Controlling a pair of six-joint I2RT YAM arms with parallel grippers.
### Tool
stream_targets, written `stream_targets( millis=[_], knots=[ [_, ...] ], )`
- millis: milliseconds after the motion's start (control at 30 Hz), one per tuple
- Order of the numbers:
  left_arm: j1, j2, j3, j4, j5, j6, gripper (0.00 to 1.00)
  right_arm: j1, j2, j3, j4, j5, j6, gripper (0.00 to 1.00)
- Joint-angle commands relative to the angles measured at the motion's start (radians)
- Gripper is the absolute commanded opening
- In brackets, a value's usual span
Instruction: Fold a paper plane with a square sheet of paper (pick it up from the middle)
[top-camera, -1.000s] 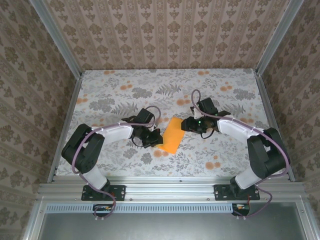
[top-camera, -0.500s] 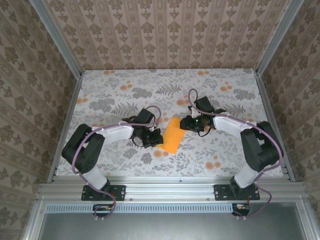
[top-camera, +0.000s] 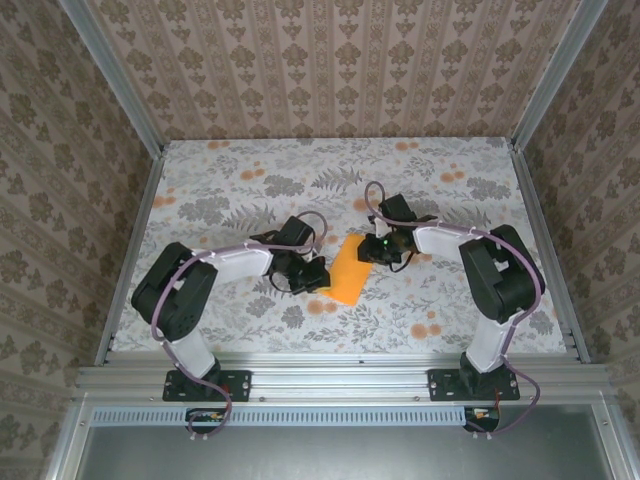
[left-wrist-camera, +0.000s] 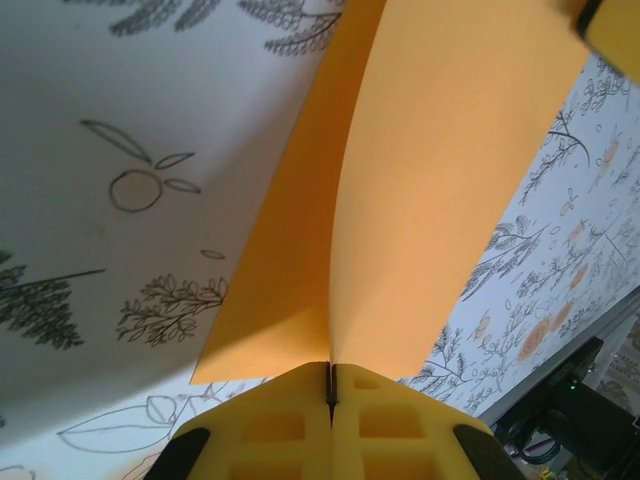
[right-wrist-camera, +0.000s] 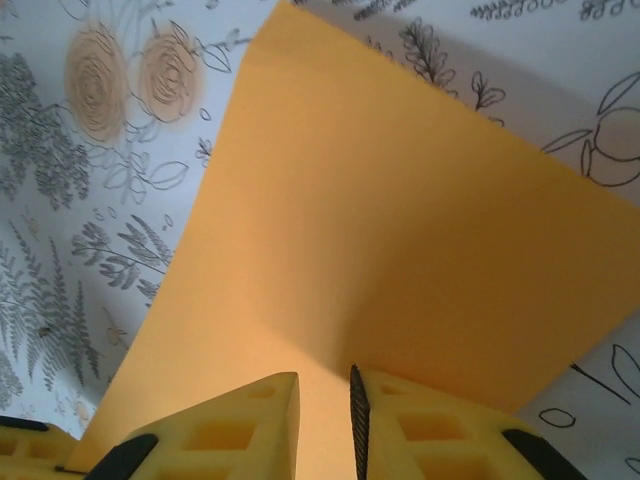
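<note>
The square sheet of paper (top-camera: 348, 270) is plain bright orange and bent into a V along its middle, raised off the flowered table. My left gripper (top-camera: 318, 275) holds its near-left edge. In the left wrist view the yellow jaws (left-wrist-camera: 330, 375) are pressed together on the sheet (left-wrist-camera: 440, 180), which fans out to both sides. My right gripper (top-camera: 372, 250) is at the sheet's far right edge. In the right wrist view its jaws (right-wrist-camera: 323, 400) stand a narrow gap apart, with the sheet (right-wrist-camera: 380, 220) bulging just in front of and between them. A paper plane is out of view.
The table (top-camera: 250, 190) has a grey leaf and orange flower print, and patterned walls with metal posts close it in on three sides. Free surface lies behind and to both sides of the arms. The arm bases stand on the rail (top-camera: 340, 378) at the near edge.
My right gripper has moved left up to the sheet's edge, and its jaws have narrowed. The left gripper stays shut on the sheet and has shifted slightly right.
</note>
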Motion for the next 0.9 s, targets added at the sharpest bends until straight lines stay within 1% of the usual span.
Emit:
stream_targets(
  millis=[0, 333, 867],
  knots=[
    [-0.01, 0.016, 0.036, -0.009, 0.003, -0.011, 0.03, 0.005, 0.025, 0.017, -0.008, -0.002, -0.028, 0.23],
    [-0.028, 0.053, 0.076, -0.012, 0.014, -0.011, 0.04, 0.013, 0.074, 0.013, -0.007, -0.007, -0.045, 0.2],
    [-0.049, 0.148, 0.18, -0.017, 0.044, 0.003, 0.04, 0.011, 0.078, 0.012, -0.014, -0.029, -0.076, 0.18]
  ],
)
